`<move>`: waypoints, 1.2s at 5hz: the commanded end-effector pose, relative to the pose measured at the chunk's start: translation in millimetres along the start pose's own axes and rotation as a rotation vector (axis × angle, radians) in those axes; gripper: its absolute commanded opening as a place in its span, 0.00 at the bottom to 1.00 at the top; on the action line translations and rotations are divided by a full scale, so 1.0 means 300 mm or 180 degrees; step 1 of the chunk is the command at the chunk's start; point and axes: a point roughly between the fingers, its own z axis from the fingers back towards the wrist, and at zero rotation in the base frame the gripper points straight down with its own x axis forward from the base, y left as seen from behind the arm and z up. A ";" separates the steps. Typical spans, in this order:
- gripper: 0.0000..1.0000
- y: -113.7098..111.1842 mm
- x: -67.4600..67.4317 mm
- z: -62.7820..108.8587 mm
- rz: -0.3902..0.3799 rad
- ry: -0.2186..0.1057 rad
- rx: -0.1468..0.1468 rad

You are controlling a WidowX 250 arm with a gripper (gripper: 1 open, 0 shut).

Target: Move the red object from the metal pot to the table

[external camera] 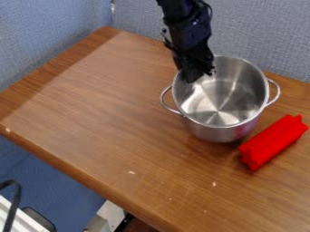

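Observation:
The red object (pixel 274 142), a bright red long block, lies flat on the table (pixel 97 109) just right of the metal pot (pixel 233 116). The shiny pot looks slightly tilted and nothing shows inside it. My gripper (pixel 198 72) comes down from the top of the view and is shut on the pot's left rim. The dark arm hides part of that rim.
A blue wall stands behind the table. The table's rounded front edge runs diagonally from the left to the bottom middle, with floor and dark cables (pixel 18 204) below it. The red block lies near the right border of the view.

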 end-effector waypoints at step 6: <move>0.00 0.015 -0.019 -0.004 0.0104 0.0017 0.0151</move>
